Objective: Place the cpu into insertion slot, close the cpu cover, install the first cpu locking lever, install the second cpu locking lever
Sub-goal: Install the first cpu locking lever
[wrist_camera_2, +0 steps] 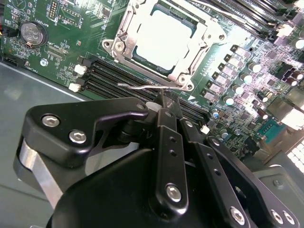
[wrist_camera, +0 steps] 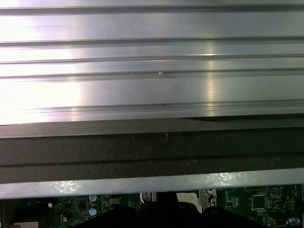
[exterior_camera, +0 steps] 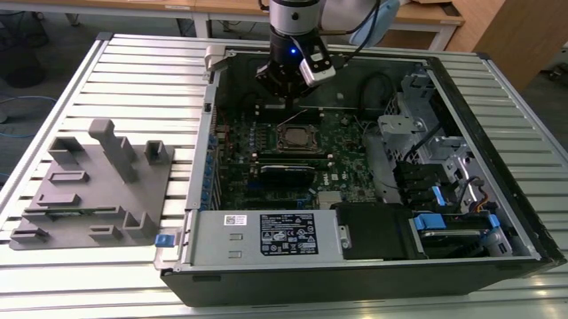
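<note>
Gripper at the socket, cpu seated, cover down

In the exterior view the gripper [exterior_camera: 286, 94] hangs inside the open computer case [exterior_camera: 355, 282] on the slatted bench [exterior_camera: 133, 73], just beside the insertion slot [exterior_camera: 297, 137] on the green motherboard [exterior_camera: 342, 143]. In the second wrist view the silvery cpu [wrist_camera_2: 164, 38] sits in the socket, and the cpu cover [wrist_camera_2: 147, 66] lies flat around it. The gripper [wrist_camera_2: 166, 103] has its fingers [wrist_camera_2: 164, 142] drawn together, tips right at a thin wire locking lever [wrist_camera_2: 142, 87] along the socket's edge. They seem to touch it, though I can't tell whether it is pinched. A grey fixture tray [exterior_camera: 89, 193] sits well apart at the exterior view's left.
</note>
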Motion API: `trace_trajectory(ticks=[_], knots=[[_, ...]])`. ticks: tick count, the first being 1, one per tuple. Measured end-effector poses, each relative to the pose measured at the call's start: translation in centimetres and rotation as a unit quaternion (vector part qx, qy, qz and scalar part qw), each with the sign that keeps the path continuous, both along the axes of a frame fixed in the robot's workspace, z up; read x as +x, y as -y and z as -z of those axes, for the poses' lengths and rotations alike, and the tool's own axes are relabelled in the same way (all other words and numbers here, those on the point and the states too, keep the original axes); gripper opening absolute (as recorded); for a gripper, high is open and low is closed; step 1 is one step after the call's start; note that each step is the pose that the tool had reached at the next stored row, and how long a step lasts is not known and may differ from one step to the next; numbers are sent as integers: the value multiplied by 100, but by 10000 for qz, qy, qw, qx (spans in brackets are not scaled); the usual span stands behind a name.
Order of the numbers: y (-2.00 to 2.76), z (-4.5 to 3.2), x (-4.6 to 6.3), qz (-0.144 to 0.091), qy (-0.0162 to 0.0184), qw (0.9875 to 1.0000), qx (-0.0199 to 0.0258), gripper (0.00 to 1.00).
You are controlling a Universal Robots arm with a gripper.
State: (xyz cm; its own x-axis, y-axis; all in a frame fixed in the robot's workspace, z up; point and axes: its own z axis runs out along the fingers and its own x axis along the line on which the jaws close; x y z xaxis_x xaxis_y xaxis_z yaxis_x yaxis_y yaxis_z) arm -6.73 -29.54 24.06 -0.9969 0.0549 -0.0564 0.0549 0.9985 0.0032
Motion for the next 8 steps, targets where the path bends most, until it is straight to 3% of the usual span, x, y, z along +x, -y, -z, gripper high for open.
trace_trajectory(ticks=[8], knots=[[0, 3, 29, -1, 0, 10000, 0, 11]])
